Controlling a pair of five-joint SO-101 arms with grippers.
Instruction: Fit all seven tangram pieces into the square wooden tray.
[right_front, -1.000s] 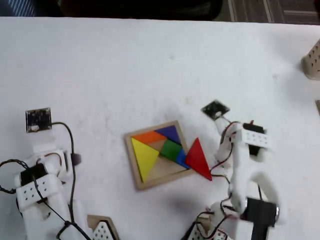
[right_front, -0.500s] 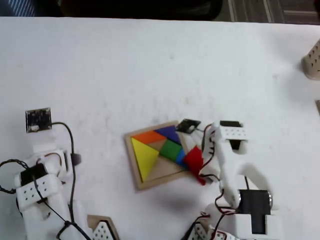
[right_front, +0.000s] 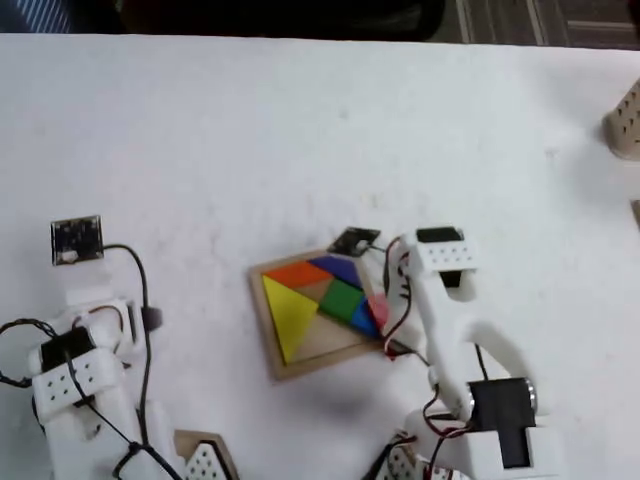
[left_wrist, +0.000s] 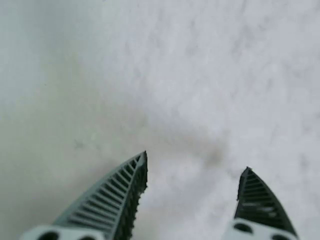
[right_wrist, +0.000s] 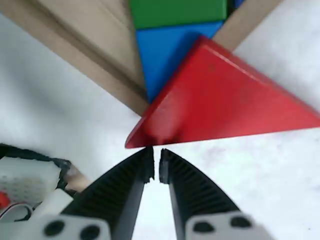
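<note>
Closest in: right gripper (right_wrist: 155, 162), fingers pinched almost together on nothing, tips right at one corner of the red triangle (right_wrist: 220, 105), touching or a sliver off, hard to say. Just beyond, that triangle sprawled across the rim of the tray (right_wrist: 75, 55), one corner riding up over the blue triangle (right_wrist: 167, 50), the rest out on the table (right_wrist: 260, 165), so not seated yet. Past the blue one, a green piece (right_wrist: 175, 10) flat in the tray, with bare wood beside both, likely the slot meant for red.

Looks a nudging job rather than a pick. Keep the fingers closed as one blunt point, stay low against the triangle's edge, push slowly toward the open wood, and turn the long side to meet the inside of the rim. Watch for the tray skating, or the blue piece getting shoved out of line.

Farther off, yellow triangle (right_front: 288, 312) and orange piece (right_front: 296, 273) bedded in the tray. Farthest, left gripper (left_wrist: 195, 161), fingers spread wide over bare table, carrying nothing.
</note>
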